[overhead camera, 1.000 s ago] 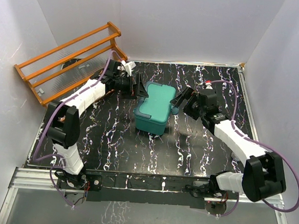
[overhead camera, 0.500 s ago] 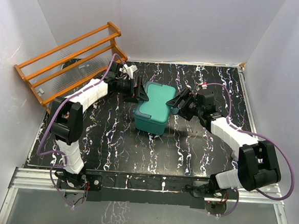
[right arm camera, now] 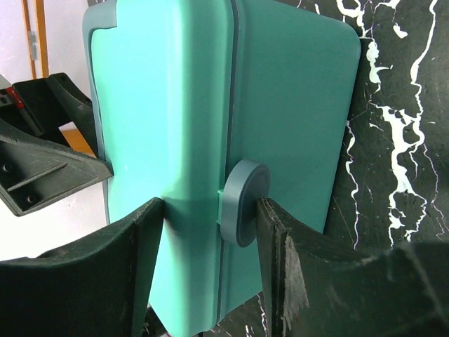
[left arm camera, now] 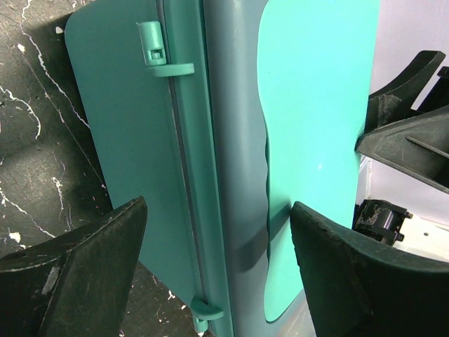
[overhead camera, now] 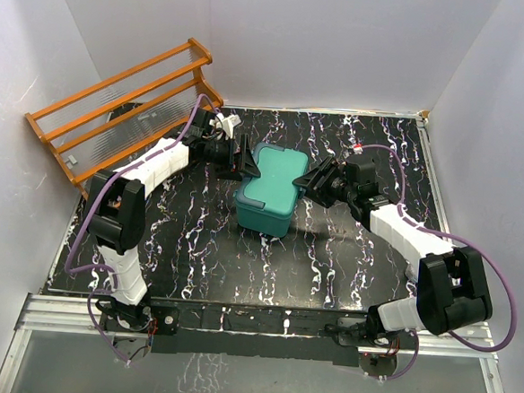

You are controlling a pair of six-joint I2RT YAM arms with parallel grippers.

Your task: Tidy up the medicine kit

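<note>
The medicine kit [overhead camera: 271, 190], a teal box with its lid down, stands mid-table. My left gripper [overhead camera: 247, 159] is open at its far-left side. In the left wrist view the gripper [left arm camera: 217, 232] straddles the kit's [left arm camera: 231, 140] hinged edge, one finger over the lid and one beside the wall, with gaps on both. My right gripper [overhead camera: 313, 180] is at the kit's right side. In the right wrist view the gripper [right arm camera: 210, 210] has closed over the lid edge, with one finger on the lid top [right arm camera: 175, 105] and the other against the grey latch [right arm camera: 245, 200].
An orange wire rack [overhead camera: 115, 105] leans against the wall at the back left. The black marbled table [overhead camera: 204, 246] ends at white walls on three sides. Each gripper shows in the other's wrist view, close across the kit.
A second ago my right gripper was back from the kit; it has moved left onto the kit's right side. My left gripper has barely shifted. The kit has not moved.
</note>
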